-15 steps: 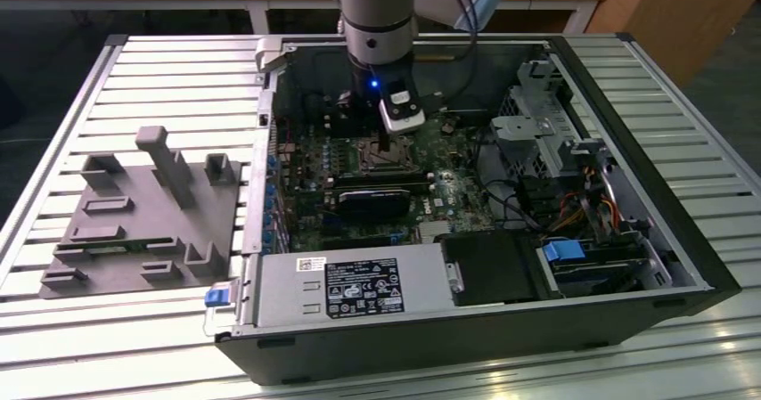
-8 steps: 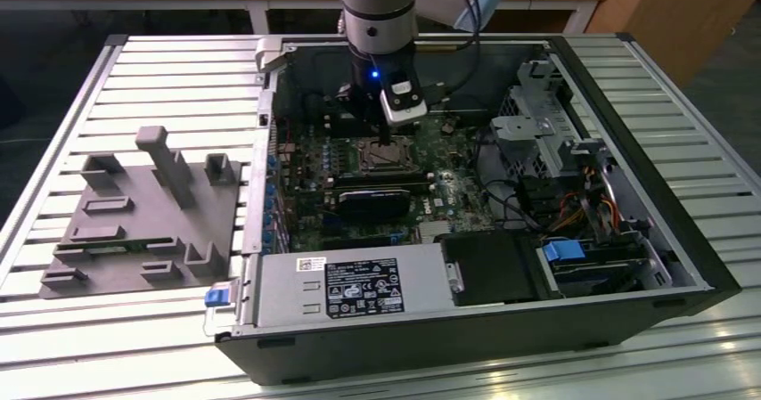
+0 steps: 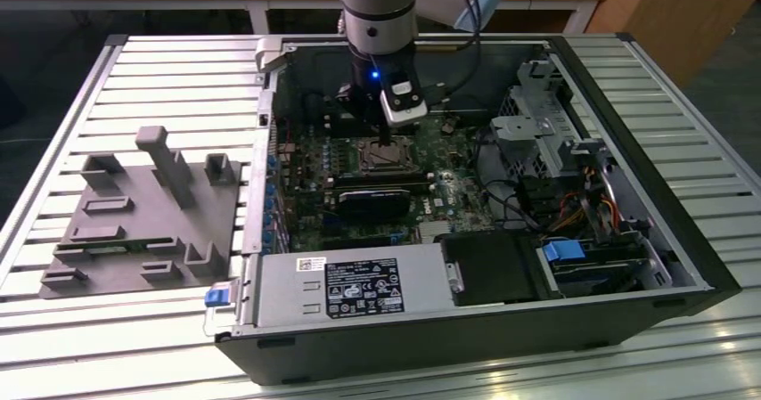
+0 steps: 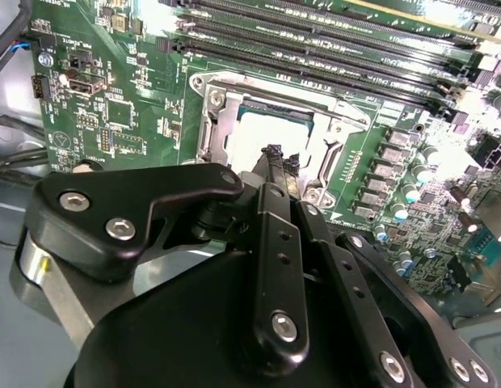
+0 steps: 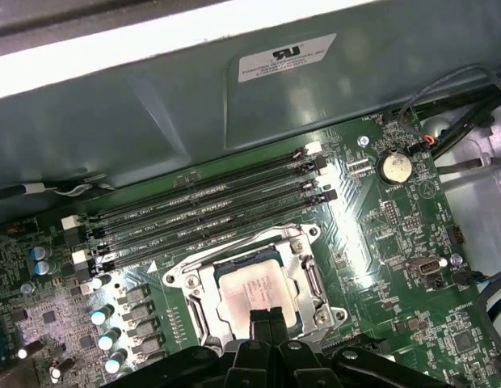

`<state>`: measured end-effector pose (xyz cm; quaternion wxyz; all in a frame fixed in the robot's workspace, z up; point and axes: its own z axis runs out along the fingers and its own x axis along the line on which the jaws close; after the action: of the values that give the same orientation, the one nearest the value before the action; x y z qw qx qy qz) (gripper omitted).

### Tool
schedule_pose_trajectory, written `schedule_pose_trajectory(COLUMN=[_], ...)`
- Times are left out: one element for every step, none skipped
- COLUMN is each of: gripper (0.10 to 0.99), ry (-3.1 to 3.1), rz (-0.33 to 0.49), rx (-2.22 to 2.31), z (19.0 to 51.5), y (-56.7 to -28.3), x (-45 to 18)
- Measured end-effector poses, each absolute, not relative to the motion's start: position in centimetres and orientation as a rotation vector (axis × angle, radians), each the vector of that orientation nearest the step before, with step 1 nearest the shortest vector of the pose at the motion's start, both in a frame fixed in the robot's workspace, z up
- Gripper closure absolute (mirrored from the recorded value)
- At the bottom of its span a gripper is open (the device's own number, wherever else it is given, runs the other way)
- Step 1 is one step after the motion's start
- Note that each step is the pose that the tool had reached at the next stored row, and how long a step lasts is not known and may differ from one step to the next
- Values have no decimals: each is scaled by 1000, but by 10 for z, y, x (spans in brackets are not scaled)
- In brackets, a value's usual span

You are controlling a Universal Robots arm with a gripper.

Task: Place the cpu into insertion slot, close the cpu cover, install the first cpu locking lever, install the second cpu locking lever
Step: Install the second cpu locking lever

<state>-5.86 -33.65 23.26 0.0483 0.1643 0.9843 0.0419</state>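
Chip first: the cpu [image 5: 254, 293], a small flat square with a dull silver metal top, lies inside the insertion slot [image 5: 204, 289], the square socket with a thin silvery rim set into the green circuit board [image 5: 380, 242]. The cpu cover [image 4: 221, 128], a thin silvery metal frame with a large square window, lies down around the chip in both wrist views, the chip's top showing through the window. The black gripper [image 4: 272, 153] stands right over the socket, its fingertips drawn together into one narrow point that reaches the chip's near edge; whether it touches I cannot tell. Just beyond the socket run four long narrow black slots [image 5: 210, 206]. In the exterior view the grey arm [image 3: 378, 17] comes straight down into the open black computer case [image 3: 476, 329], which lies on a slatted metal table [image 3: 119, 88]. A grey moulded fixture [image 3: 143, 213] sits on the table at the exterior view's left, apart from the case
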Motion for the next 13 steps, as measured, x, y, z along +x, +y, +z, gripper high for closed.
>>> schedule_pose_trajectory(gripper=[980,980,980,980,980,980,980,980,980,980,980,980,980], ry=[3001,3001,3001,3001,3001,3001,3001,3001,3001,3001,3001,3001,3001], rz=[127,128,128,128,128,128,127,127,127,128,127,127,127], rx=[501,501,501,501,501,501,501,501,501,501,501,501,501], z=[233,233,233,233,233,233,233,233,233,233,233,233,233], y=[-337,-338,-338,-339,-339,-340,-341,-341,-342,-343,-344,-345,-345], x=[-59,-59,-59,-59,-59,-59,-59,-59,-59,-59,-59,-59,-59])
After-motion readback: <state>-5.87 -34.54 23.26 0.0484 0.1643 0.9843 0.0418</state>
